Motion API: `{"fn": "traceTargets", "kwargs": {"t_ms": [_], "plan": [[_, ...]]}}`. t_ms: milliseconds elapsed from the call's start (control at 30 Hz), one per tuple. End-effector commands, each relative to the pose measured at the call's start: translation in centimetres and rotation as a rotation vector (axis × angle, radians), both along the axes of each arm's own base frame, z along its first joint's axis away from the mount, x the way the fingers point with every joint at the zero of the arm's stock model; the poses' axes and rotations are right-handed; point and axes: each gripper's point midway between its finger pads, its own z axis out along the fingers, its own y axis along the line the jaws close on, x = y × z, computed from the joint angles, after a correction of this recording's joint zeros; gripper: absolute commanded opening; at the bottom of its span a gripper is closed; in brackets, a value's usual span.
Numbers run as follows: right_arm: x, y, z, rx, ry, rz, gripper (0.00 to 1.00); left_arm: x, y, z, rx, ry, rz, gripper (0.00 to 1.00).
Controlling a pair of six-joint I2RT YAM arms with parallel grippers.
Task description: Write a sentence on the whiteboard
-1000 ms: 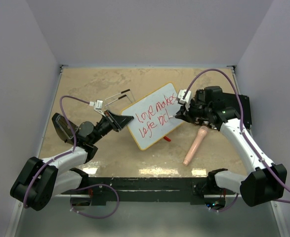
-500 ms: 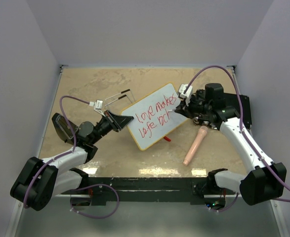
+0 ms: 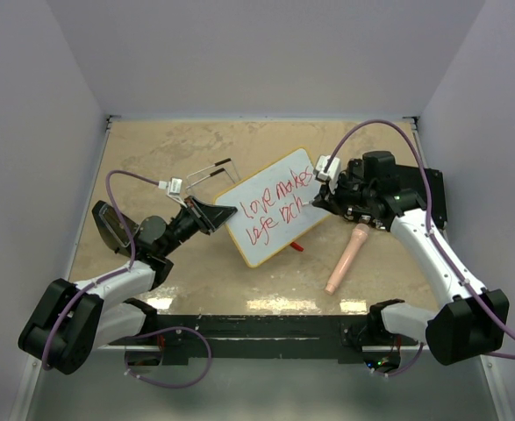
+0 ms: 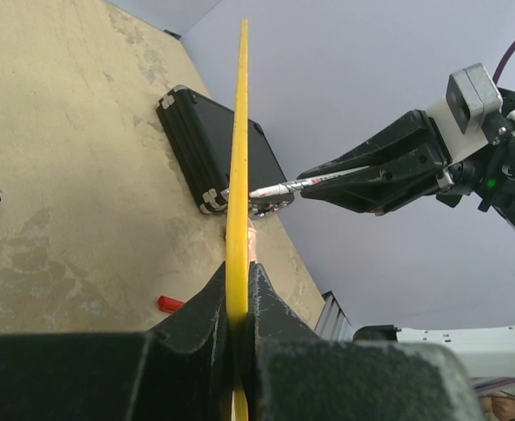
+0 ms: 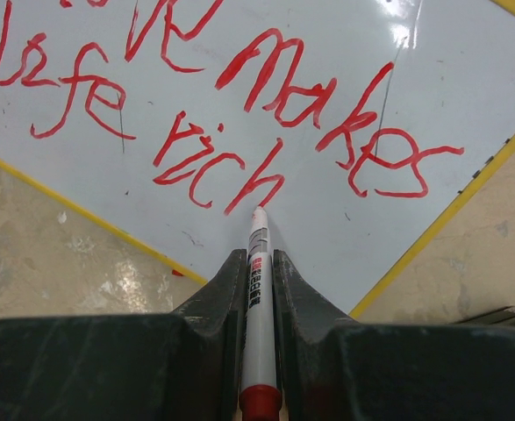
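Sentence (image 3: 276, 209) newly completed (red marker (image 5: 257, 263)), "love makes life rich"

left arm (image 3: 117, 285) reaches from the lower left toward centre frame, left claw (image 3: 211, 213) clamped on the board (image 3: 266, 241) edge. right arm (image 3: 432, 254) bends in from the lower right, right claw (image 3: 320, 200) right of centre, pinching a pen (image 5: 257, 237).

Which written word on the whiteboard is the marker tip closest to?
The word rich, last on the second line; the marker tip sits at its final h.
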Motion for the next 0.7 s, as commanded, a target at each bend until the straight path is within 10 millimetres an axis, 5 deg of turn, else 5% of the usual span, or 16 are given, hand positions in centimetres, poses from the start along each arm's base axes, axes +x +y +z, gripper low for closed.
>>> {"fn": "traceTargets", "kwargs": {"t_ms": [0,233,333,467,633,667], "plan": [[-1.4,-0.4,-0.3,-0.040,-0.001,0.034,0.00,-0.9,0.5,5.6,-0.106,-0.185,-0.007,0.00],[-1.6,-0.2,0.6,-0.027,-0.014,0.043,0.00,-0.7,0.4,5.4,-0.101,-0.181,-0.006,0.00],[-1.5,-0.1,3.0,-0.008,-0.054,0.052,0.00,-0.5,0.5,5.2,-0.090,-0.177,0.000,0.00],[-1.9,0.4,8.5,0.061,-0.156,0.073,0.00,-0.3,0.8,4.8,-0.065,-0.181,0.014,0.00],[-2.8,0.8,10.9,0.165,-0.194,0.119,0.00,0.0,1.1,5.1,-0.022,-0.218,0.022,0.00],[-2.8,0.3,10.0,0.187,-0.167,0.106,0.00,0.1,1.1,4.7,0.009,-0.224,0.023,0.00]]}}
